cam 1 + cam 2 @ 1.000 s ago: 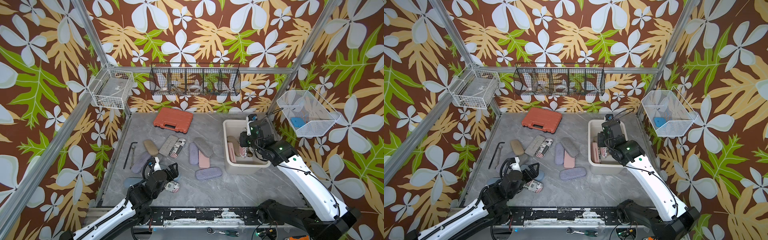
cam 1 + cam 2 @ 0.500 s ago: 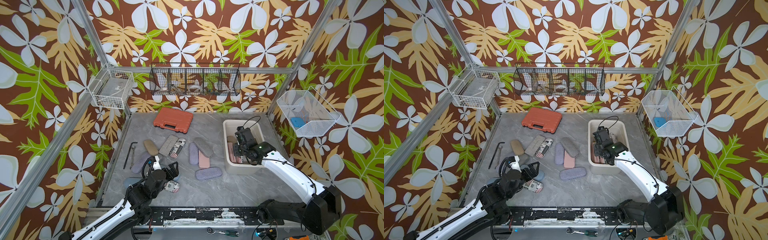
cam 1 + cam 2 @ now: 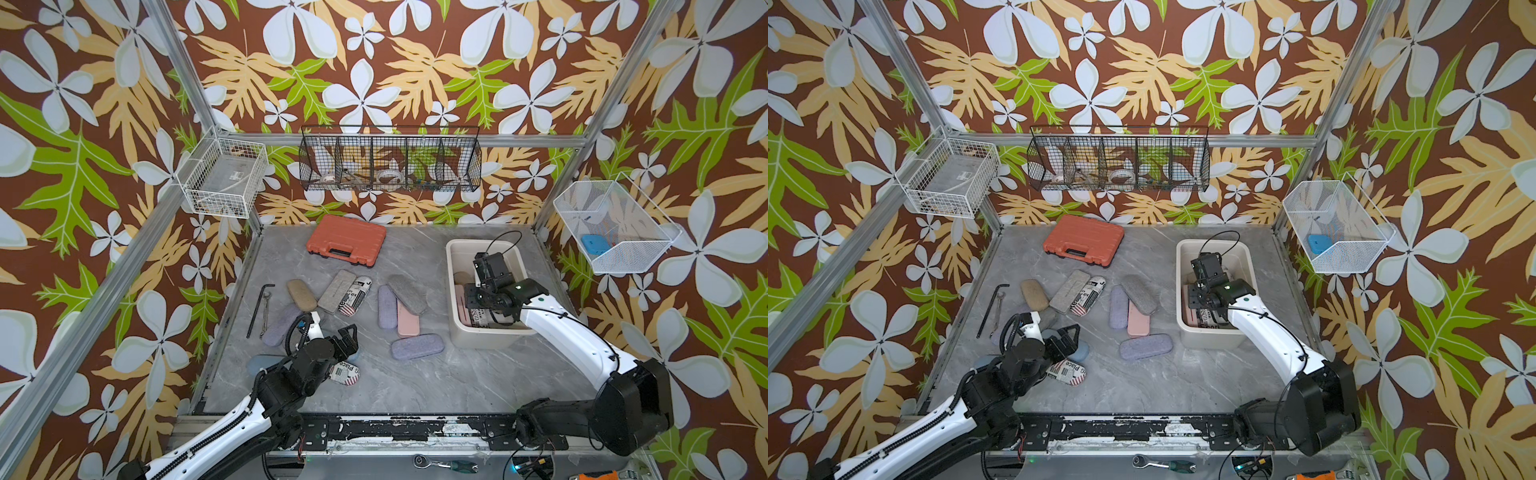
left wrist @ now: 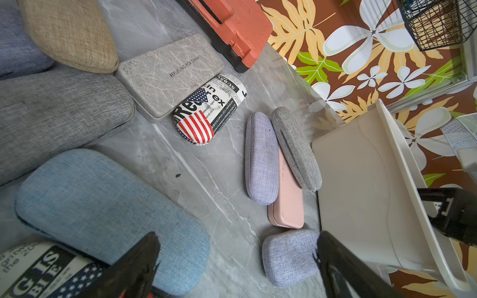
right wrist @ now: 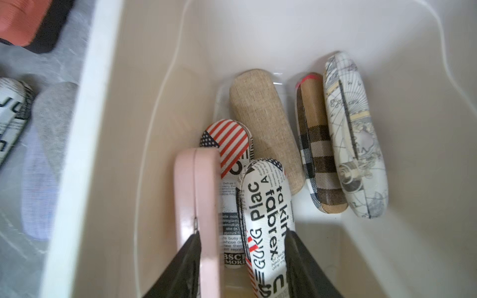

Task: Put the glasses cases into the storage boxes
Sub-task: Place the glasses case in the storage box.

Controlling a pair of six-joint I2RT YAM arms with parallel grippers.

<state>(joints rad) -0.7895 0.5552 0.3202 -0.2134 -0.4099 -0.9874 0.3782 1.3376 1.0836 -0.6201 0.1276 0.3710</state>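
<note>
The cream storage box (image 3: 482, 338) (image 3: 1212, 338) stands at the right. My right gripper (image 5: 242, 258) (image 3: 478, 307) is down inside it, open. A newspaper-print glasses case (image 5: 265, 219) lies between its fingers against one of them, and a pink case (image 5: 196, 193) leans by the other. Flag-print, tan, plaid and map-print cases lie deeper in the box. Several more cases lie on the table, among them a lavender one (image 3: 417, 346) and a grey one (image 3: 407, 293). My left gripper (image 4: 235, 260) (image 3: 347, 338) hovers open over a blue case (image 4: 103, 214) and a newspaper case (image 3: 345, 374), holding nothing.
An orange toolcase (image 3: 346, 239) sits at the back of the table. An Allen key (image 3: 259, 307) and a small wrench lie at the left edge. A black wire basket (image 3: 390, 160) and two white baskets (image 3: 222, 183) (image 3: 615, 224) hang on the walls.
My right gripper came down into the box and spread its jaws off the newspaper case. The left arm has stayed where it was.
</note>
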